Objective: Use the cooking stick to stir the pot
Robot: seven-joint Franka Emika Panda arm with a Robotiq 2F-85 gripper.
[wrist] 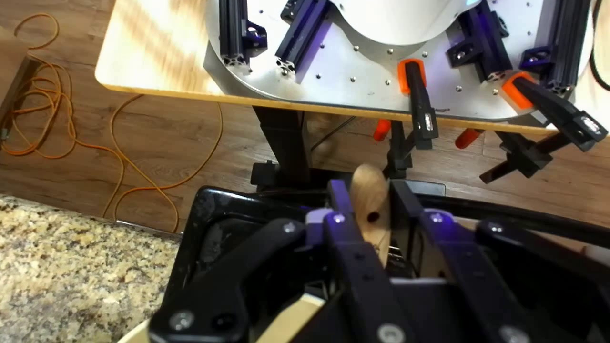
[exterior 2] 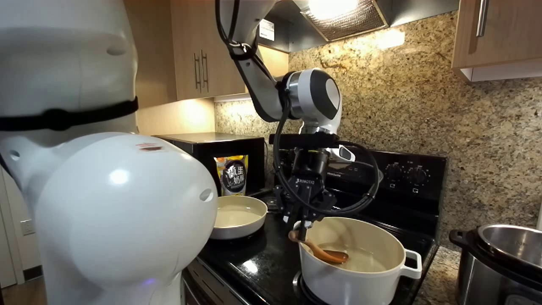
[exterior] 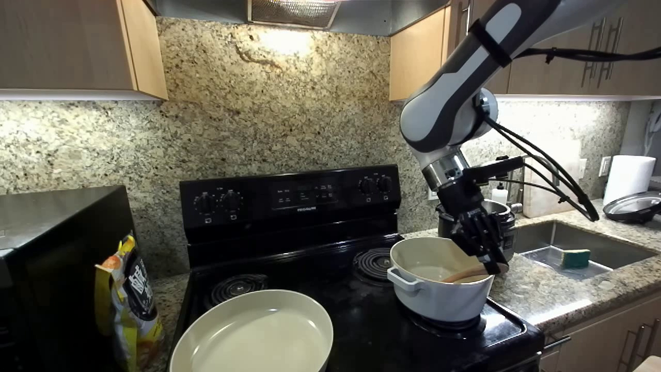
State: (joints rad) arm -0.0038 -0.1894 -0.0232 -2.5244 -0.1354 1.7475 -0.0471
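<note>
The white pot [exterior: 439,299] rests on the front burner nearest the sink, its pale tan inside facing up. My gripper [exterior 2: 302,233] hangs at the pot's rim and is shut on the wooden cooking stick [exterior 2: 318,251] near its handle end. The stick slants down into the pot [exterior 2: 347,281], where its darker bowl end lies low inside. In the wrist view, the rounded handle end with a small hole [wrist: 370,188] stands between both fingers, poking past their tips. In an exterior view, the fingertips hide part of the stick [exterior: 462,275].
A wide shallow cream dish [exterior: 315,302] occupies the other front burner area. Close beside the pot stands a steel cooker [exterior 2: 476,271]. A snack bag [exterior: 137,294] leans by the black microwave [exterior: 51,258]. The sink [exterior: 627,250] lies beyond the granite counter [exterior: 537,284].
</note>
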